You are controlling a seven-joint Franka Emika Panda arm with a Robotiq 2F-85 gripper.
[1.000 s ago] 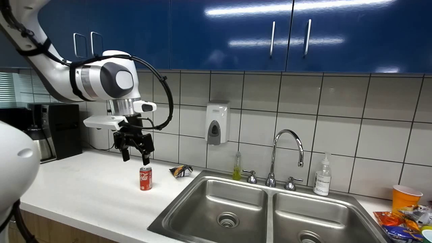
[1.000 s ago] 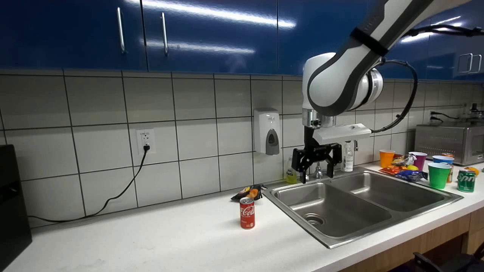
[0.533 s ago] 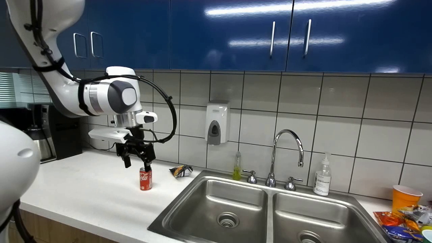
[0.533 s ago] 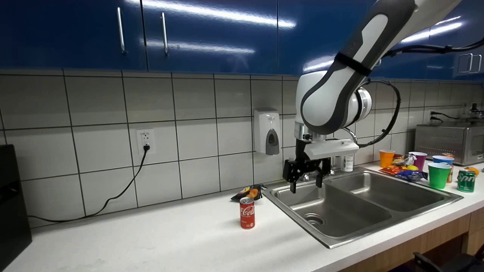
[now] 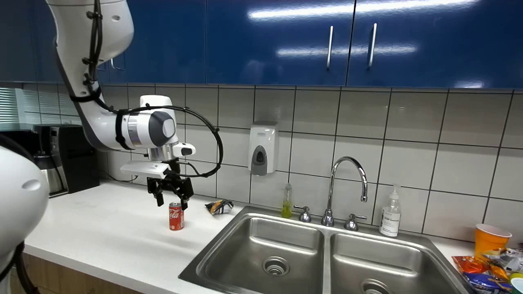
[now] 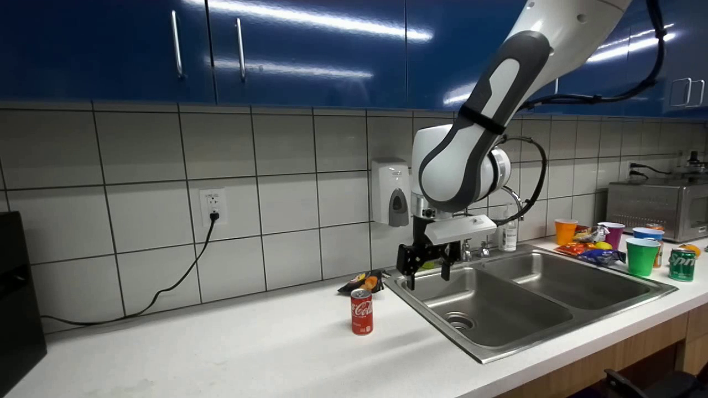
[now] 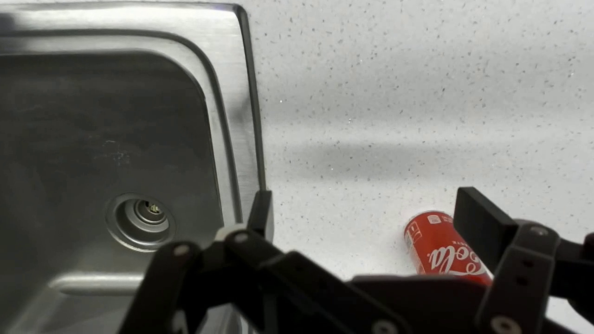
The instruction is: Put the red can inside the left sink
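Note:
The red can [image 5: 176, 220] stands upright on the white counter; it also shows in an exterior view [image 6: 362, 319] and, partly hidden by a finger and the gripper body, in the wrist view [image 7: 441, 241]. My gripper [image 5: 172, 204] is open and empty, with its fingers pointing down above the counter. In an exterior view the gripper [image 6: 428, 280] is to the right of the can and higher. In the wrist view the can lies near the right finger of the gripper [image 7: 366, 197]. The left sink [image 5: 237, 261] is empty; it shows in an exterior view [image 6: 503, 304] and the wrist view [image 7: 106, 106].
A dark snack bag [image 6: 359, 282] lies behind the can. A faucet [image 5: 330, 196] and a soap bottle [image 5: 391, 216] stand behind the sinks. The right basin [image 5: 380, 257] adjoins the left sink. Cups [image 6: 640, 257] and a green can [image 6: 681, 264] stand at the far right.
My gripper has moved down, leftward toward the can in one exterior view and slightly rightward in the other. It has stayed open. The can has not moved.

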